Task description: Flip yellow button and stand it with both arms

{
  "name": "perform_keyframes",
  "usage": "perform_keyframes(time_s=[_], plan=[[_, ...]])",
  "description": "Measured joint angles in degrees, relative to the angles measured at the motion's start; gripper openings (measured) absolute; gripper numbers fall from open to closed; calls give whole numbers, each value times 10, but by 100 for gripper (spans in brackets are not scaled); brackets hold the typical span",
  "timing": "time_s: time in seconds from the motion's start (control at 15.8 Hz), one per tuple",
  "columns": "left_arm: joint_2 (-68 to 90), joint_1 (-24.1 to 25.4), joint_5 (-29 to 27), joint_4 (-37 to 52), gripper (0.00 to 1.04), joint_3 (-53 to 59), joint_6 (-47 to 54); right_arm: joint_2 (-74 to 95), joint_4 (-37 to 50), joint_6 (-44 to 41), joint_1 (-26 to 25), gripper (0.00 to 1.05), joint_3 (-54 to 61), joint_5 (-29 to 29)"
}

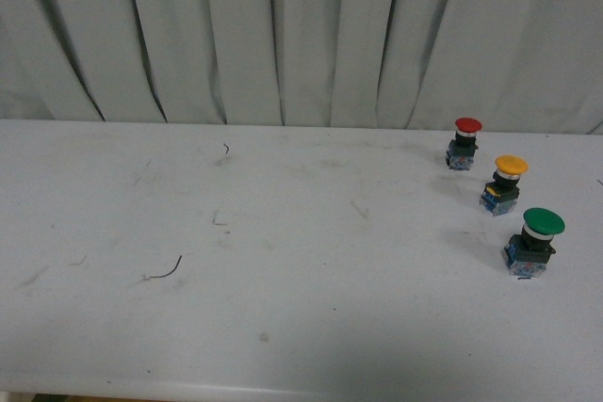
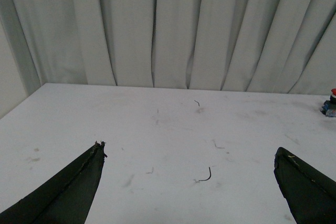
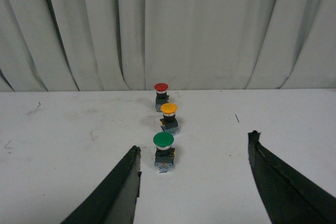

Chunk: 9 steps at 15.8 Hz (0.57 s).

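The yellow button (image 1: 505, 184) stands upright, cap up, at the table's right side, between a red-capped button (image 1: 464, 143) and a larger green-capped button (image 1: 534, 242). In the right wrist view the yellow button (image 3: 169, 117) is the middle one of the row, beyond the green one (image 3: 164, 151). My right gripper (image 3: 194, 148) is open and empty, short of the row, with the green button just ahead between the fingers. My left gripper (image 2: 189, 150) is open and empty over bare table far left of the buttons. Neither arm shows in the front view.
The white table (image 1: 283, 261) is scuffed, with a small curved wire scrap (image 1: 168, 272) at the left, also in the left wrist view (image 2: 205, 174). A grey pleated curtain (image 1: 283, 35) hangs behind the far edge. The red button peeks in at the left wrist view's edge (image 2: 332, 101).
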State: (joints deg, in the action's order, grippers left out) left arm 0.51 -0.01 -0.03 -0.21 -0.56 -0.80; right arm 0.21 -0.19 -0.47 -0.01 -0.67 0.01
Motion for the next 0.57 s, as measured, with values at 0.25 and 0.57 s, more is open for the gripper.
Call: perform_keyframes(time_s=[0.25,0.57], plan=[[0,0,0,0,98,0,0,0,0,0,0,99,0,0],[0,0,0,0,98,0,0,0,0,0,0,98,0,0]])
